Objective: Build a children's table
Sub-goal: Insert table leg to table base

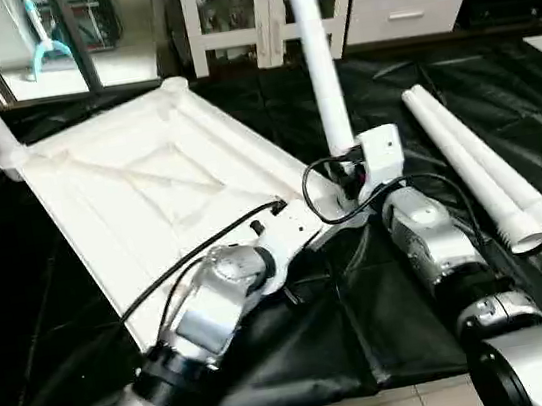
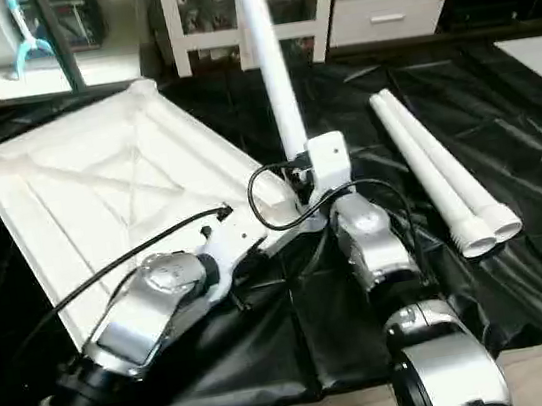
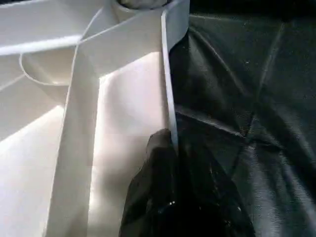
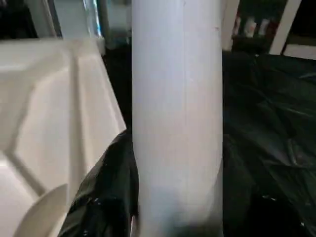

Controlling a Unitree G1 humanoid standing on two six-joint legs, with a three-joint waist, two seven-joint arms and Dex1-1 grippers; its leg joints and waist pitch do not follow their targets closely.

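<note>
Tabletop point(image 1: 139, 196) lies ribs-up on the black sheet point(image 1: 388, 318), its near rim pinched by the left gripper point(image 3: 170, 148), while an upright leg point(image 1: 317, 65) is clamped in the right gripper point(image 1: 357, 183) directly over the near corner socket.
</note>
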